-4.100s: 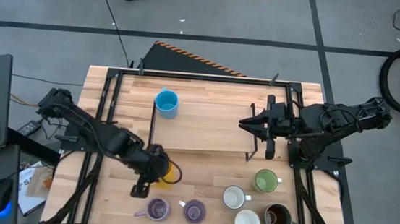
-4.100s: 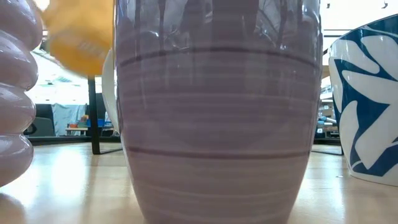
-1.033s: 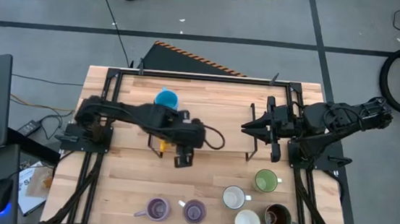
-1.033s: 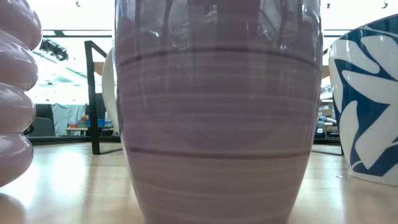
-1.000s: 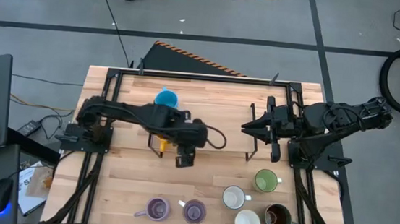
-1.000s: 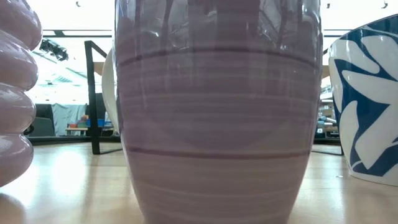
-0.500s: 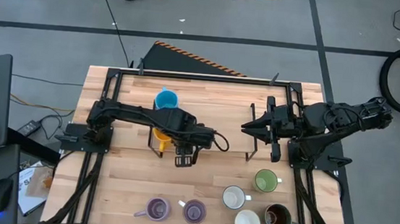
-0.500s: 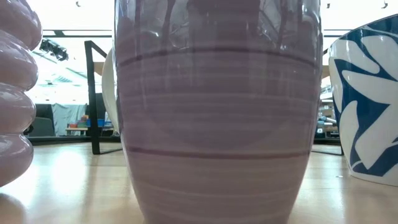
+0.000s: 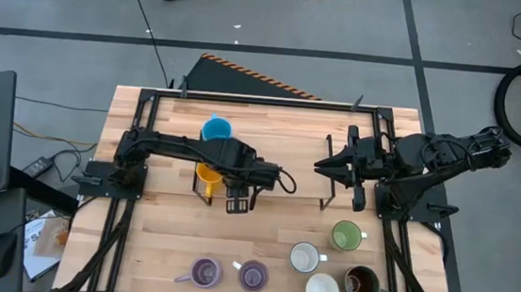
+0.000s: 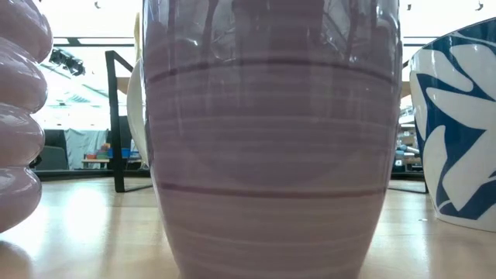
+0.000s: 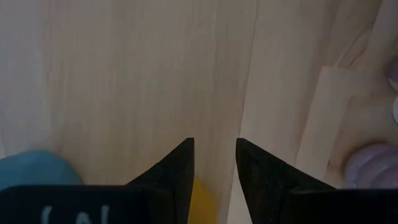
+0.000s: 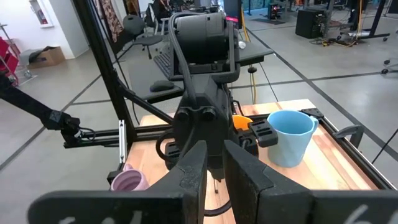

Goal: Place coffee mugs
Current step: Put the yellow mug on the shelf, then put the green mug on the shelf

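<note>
Left gripper [image 9: 237,202] is part open above the orange mug [image 9: 208,175] mid-table just below the blue mug [image 9: 217,129], right gripper [image 9: 328,167] parked off to the side with fingers nearly together

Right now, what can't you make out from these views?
- Orange mug, high view: mostly hidden under the left arm; whether it touches the wood is unclear.
- Left gripper, left wrist view: only a yellow sliver shows between the fingers.
- Low view: a purple mug fills the frame, blocking the table behind.
- Right gripper: waiting near the table's right side.
</note>
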